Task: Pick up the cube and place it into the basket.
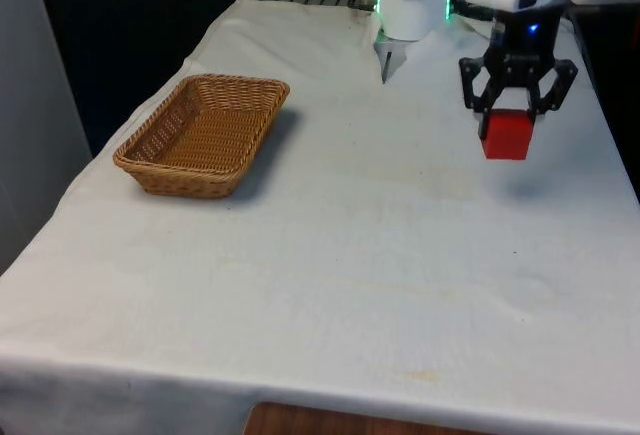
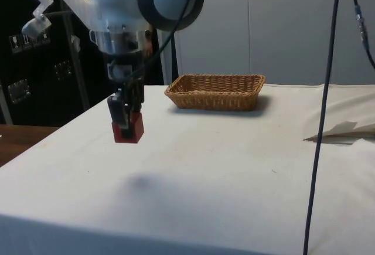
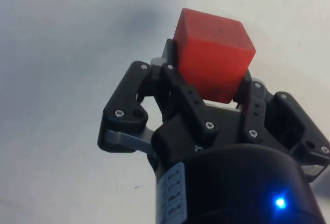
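While the white cloth [image 1: 330,255] runs bare across most of the table, the front view shows the gripper [image 1: 517,107] hanging above the cloth towards the front view's right, not far from that side's edge, with a faint shadow on the cloth below it. Between its black fingers [image 1: 483,95] the red cube [image 1: 506,135] is clamped, lifted clear of the surface; its upper part sits between the fingertips and the rest hangs below them. From the side view the cube [image 2: 128,128] hangs under the gripper [image 2: 126,114] above the near part of the table, a soft dark shadow lying on the cloth underneath. Seen from the wrist, the fingers [image 3: 183,92] press on opposite faces of the cube [image 3: 212,53], and plain cloth lies beyond it. A wicker basket [image 1: 203,135] stands on the cloth at the front view's left, well apart from the gripper, close to the table's edge on that side; a wide stretch of open cloth lies between the two. In the side view the basket [image 2: 215,91] sits farther back on the table, and a dark cable [image 2: 325,114] hangs down in the foreground, to the basket's right.
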Robot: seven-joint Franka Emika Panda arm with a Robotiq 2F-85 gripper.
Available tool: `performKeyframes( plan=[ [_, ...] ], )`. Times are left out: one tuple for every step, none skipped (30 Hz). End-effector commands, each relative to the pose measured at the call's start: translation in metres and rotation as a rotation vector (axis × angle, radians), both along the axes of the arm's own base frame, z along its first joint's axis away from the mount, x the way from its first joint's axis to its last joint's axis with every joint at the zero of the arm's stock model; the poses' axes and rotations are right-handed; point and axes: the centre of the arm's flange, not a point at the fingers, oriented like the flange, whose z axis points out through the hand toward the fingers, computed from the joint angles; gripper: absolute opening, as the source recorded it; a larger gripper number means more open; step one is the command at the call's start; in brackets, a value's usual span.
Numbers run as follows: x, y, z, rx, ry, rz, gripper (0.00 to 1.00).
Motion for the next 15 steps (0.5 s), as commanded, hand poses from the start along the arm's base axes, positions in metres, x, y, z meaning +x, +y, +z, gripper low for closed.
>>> performKeyframes(
  plan=[
    [-0.002,-0.002,0.004,0.008,0.003,0.001,0.01],
    [-0.002,-0.003,0.006,0.005,0.002,0.001,0.01],
    [-0.001,-0.003,0.004,-0.003,-0.003,-0.001,0.01],
    [-0.002,-0.005,0.008,0.003,0.001,0.001,0.01],
    [-0.003,-0.009,0.012,-0.002,0.0,0.0,0.01],
    [-0.002,-0.011,0.014,-0.006,0.0,-0.001,0.01],
    [-0.002,-0.012,0.016,-0.008,-0.001,-0.002,0.01],
    [-0.002,-0.015,0.018,-0.012,0.0,-0.001,0.01],
    [-0.002,-0.017,0.02,-0.015,0.001,-0.002,0.01],
    [-0.001,-0.019,0.022,-0.017,0.0,-0.003,0.01],
    [-0.001,-0.024,0.025,-0.023,-0.002,-0.003,0.01],
    [0.001,-0.023,0.025,-0.03,-0.006,-0.005,0.01],
    [0.0,-0.027,0.027,-0.025,-0.003,-0.004,0.01],
    [0.0,-0.03,0.028,-0.027,-0.004,-0.006,0.01],
    [0.0,-0.032,0.029,-0.03,-0.004,-0.005,0.01]
  ],
)
